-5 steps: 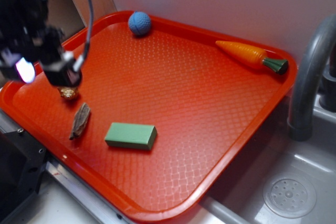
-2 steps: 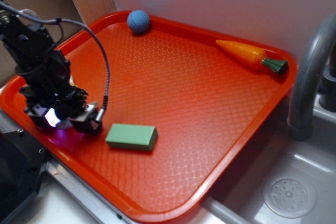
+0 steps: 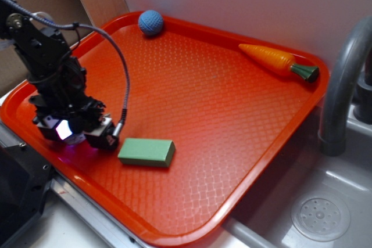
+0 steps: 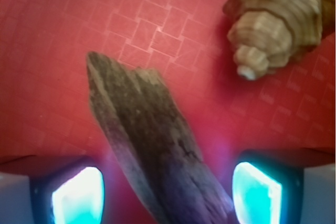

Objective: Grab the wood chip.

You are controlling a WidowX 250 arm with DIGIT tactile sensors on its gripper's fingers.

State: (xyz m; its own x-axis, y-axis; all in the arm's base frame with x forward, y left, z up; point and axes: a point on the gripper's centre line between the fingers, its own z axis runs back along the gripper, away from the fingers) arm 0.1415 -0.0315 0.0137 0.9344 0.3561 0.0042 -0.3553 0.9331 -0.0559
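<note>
Claw (image 4: 168, 195) spread, straddling wood chip (image 4: 149, 140); seashell (image 4: 278, 19) close by.

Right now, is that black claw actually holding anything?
Nothing yet. The open gripper straddles the rough brown wood chip near one end, both fingers apart from it.

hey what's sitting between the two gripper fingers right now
The wood chip lies between the open gripper's fingers, on the red tray. The wrist view shows it; the exterior view hides it.
</note>
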